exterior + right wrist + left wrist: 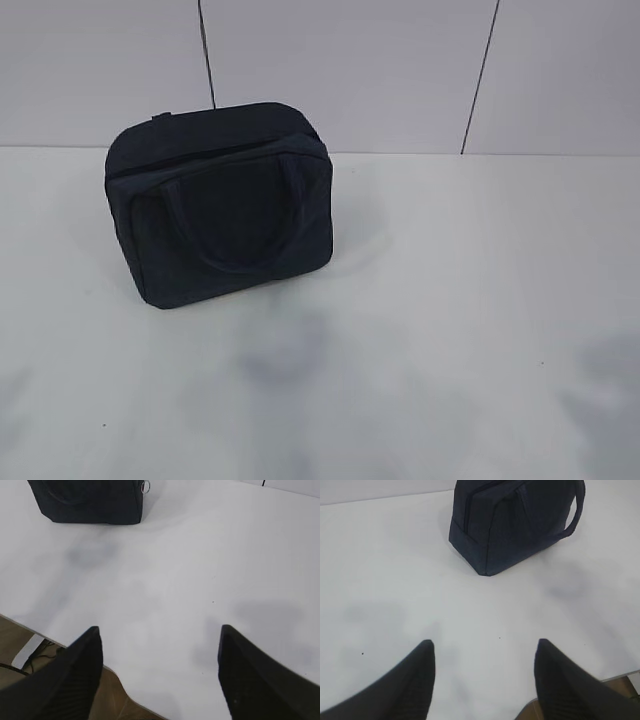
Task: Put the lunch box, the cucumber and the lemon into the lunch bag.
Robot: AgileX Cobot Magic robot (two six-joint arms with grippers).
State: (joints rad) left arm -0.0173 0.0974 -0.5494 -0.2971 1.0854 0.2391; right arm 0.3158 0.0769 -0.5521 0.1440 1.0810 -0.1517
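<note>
The dark navy lunch bag stands on the white table, left of centre, zipped shut, one loop handle lying against its front. The left wrist view has the lunch bag ahead at the top, and the right wrist view catches the lunch bag at the top left, its metal ring pull hanging at the corner. My left gripper is open over bare table with nothing between its fingers. My right gripper is open too, near the table's front edge. The lunch box, cucumber and lemon are out of view. Neither arm shows in the exterior view.
The white table runs back to a pale panelled wall. Its front edge lies just under my right gripper, with brown floor below. A corner of the table edge shows beside the left gripper's right finger.
</note>
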